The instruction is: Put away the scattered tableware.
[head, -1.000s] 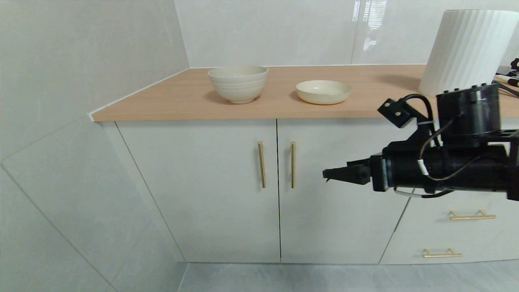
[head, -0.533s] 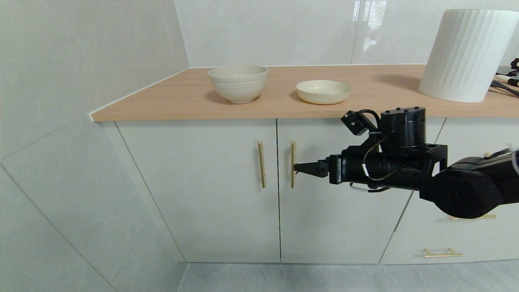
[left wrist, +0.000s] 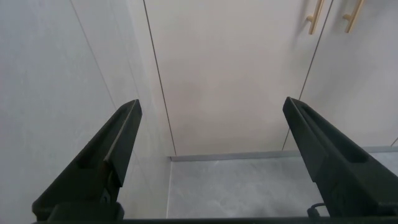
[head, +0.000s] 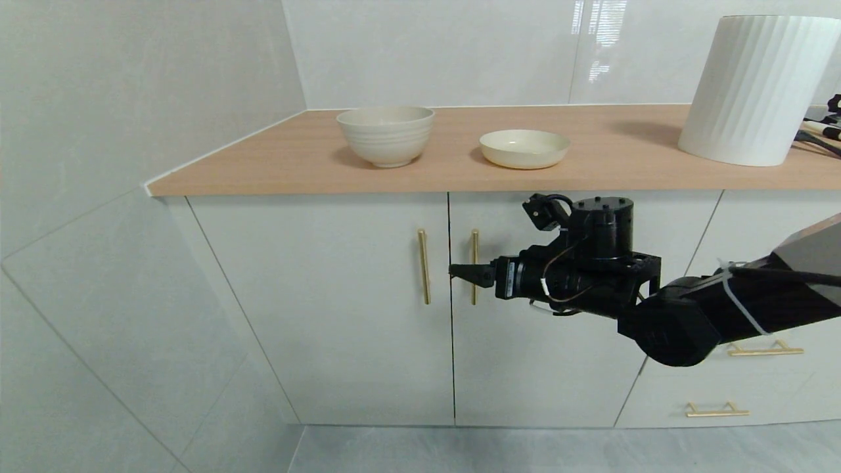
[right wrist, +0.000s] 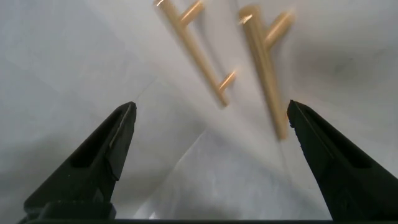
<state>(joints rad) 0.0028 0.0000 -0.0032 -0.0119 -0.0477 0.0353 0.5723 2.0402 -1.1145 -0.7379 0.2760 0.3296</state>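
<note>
A deep cream bowl (head: 385, 135) and a shallow cream dish (head: 523, 148) stand on the wooden counter (head: 295, 164). Below are two pale cabinet doors with upright gold handles, the left handle (head: 424, 266) and the right handle (head: 474, 266). My right gripper (head: 463, 270) is level with the handles, its tip crossing the right one and reaching the seam between the doors. In the right wrist view the right gripper (right wrist: 210, 109) is open, with both handles (right wrist: 264, 68) close ahead between its fingers. My left gripper (left wrist: 211, 102) is open and holds nothing, facing the lower cabinet front.
A tall white ribbed container (head: 755, 89) stands at the counter's right end, with dark utensils (head: 821, 131) beside it. Drawers with gold pulls (head: 765, 348) sit right of the doors. A tiled wall (head: 98, 230) closes the left side. Grey floor (left wrist: 249, 186) lies below.
My right arm has moved left across the cabinet front, its gripper going from well right of the handles to the right handle.
</note>
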